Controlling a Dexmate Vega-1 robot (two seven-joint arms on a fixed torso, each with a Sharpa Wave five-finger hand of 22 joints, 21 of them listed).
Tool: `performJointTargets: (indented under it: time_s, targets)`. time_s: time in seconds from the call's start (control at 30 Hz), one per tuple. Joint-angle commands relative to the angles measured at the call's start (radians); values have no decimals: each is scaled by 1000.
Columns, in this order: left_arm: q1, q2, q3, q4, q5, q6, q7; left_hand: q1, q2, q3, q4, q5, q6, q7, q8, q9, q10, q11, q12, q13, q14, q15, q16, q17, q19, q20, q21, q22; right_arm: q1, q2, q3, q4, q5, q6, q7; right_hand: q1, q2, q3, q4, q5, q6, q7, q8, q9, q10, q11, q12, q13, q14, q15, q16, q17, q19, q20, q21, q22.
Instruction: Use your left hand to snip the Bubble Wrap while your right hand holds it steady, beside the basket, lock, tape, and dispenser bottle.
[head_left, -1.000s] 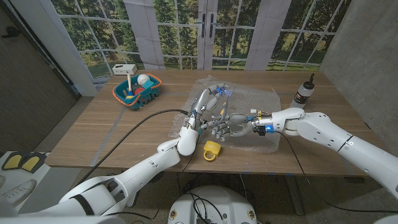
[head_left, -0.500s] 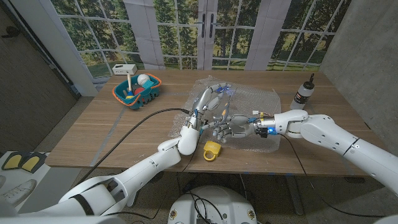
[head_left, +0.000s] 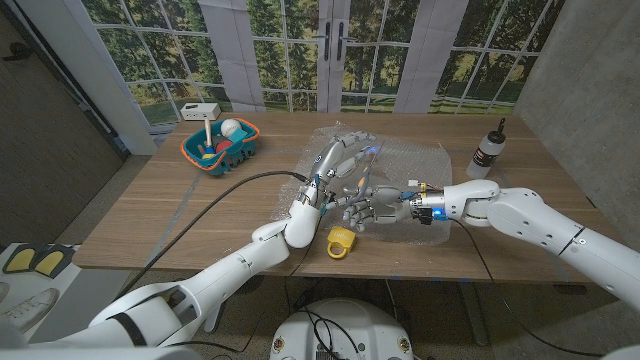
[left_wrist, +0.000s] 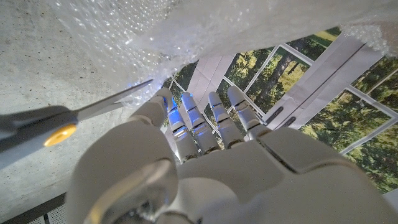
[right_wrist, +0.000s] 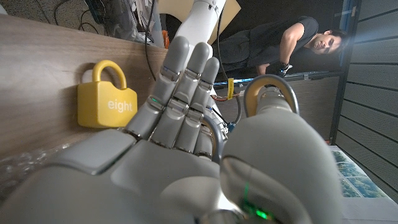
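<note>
Gripping the scissors (left_wrist: 43, 124), the right hand sets the blades against the Bubble Wrap (head_left: 425, 160), spread toward the bench's far right edge. Left hand is over the wrap, fingers extended, holding nothing. Yellow lock (head_left: 341, 241) lies near the front edge.

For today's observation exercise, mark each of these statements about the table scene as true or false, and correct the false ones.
1. The yellow lock lies near the table's front edge. True.
2. The basket is empty. False: it holds several items, a white ball among them.
3. The right hand holds scissors at the bubble wrap. True.
4. The dispenser bottle lies on its side in the basket. False: it stands upright on the table's right side.
5. The right hand is over the bubble wrap. True.
</note>
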Motion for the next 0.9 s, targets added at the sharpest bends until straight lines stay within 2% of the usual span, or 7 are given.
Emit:
performJointTargets:
  time_s: [0.03,0.17,0.33,0.47,0.77,0.83,0.9]
  targets:
    - [-20,22,11,-1,6,-35,-57,60,-6,-8,-15,8,19,-1,0,-24,3,1,2,-33,-2,-162,16,-34,1,11,-14,4,-28,-17,19,-22,17,9,-28,-5,6,3,2,9,12,14,11,0,7,-1,-1,1,-18,-67,-2,3,14,-86,-3,0]
    - [-26,32,14,5,5,-49,-85,112,-33,-39,-11,23,19,-14,-6,-57,1,-3,2,-73,6,-172,25,-72,7,1,-33,4,-32,-22,24,-26,16,17,-29,-4,8,3,2,9,10,12,11,-3,7,-1,-2,2,-18,-67,-2,3,14,-87,-5,0]
    - [-42,34,19,28,-6,-82,-120,106,-68,-124,13,24,-5,-17,-9,-110,-16,-2,4,-131,-9,-168,34,-112,6,3,-72,4,-27,-17,20,-16,12,20,-23,-1,11,5,1,10,7,9,11,-6,10,-4,-1,3,-17,-68,-2,3,14,-86,-7,0]
    - [-52,30,18,47,-17,-97,-141,-7,-119,-192,48,6,-35,-17,-8,-162,-26,-2,9,-178,-1,-159,33,-154,15,13,-116,5,-20,-12,18,-8,15,17,-18,4,13,7,-1,11,5,6,11,-9,10,-6,-2,4,-18,-69,-2,3,14,-87,-9,0]
    - [-65,7,20,86,-29,-99,-159,-38,-120,-198,50,6,-79,-16,-12,-188,-5,17,21,-202,42,-136,46,-175,36,33,-135,6,-15,-10,20,2,20,11,-16,11,18,10,-4,12,4,0,13,-15,10,-7,-4,6,-18,-68,-3,4,14,-89,-13,0]
    - [-67,5,21,89,-34,-94,-166,-38,-105,-191,46,9,-84,-10,-6,-201,56,38,41,-216,85,-137,59,-186,47,37,-146,6,-13,-9,19,4,17,13,-14,12,19,10,-4,13,3,0,14,-16,10,-7,-4,6,-18,-68,-3,4,13,-89,-14,1]
    - [-68,-1,21,96,-36,-91,-164,-32,-81,-179,43,14,-72,4,2,-211,93,41,50,-227,128,-146,72,-191,70,36,-148,7,-9,-6,19,8,17,13,-10,14,20,11,-5,13,3,-1,14,-18,9,-10,-6,6,-19,-68,-3,4,14,-90,-15,1]
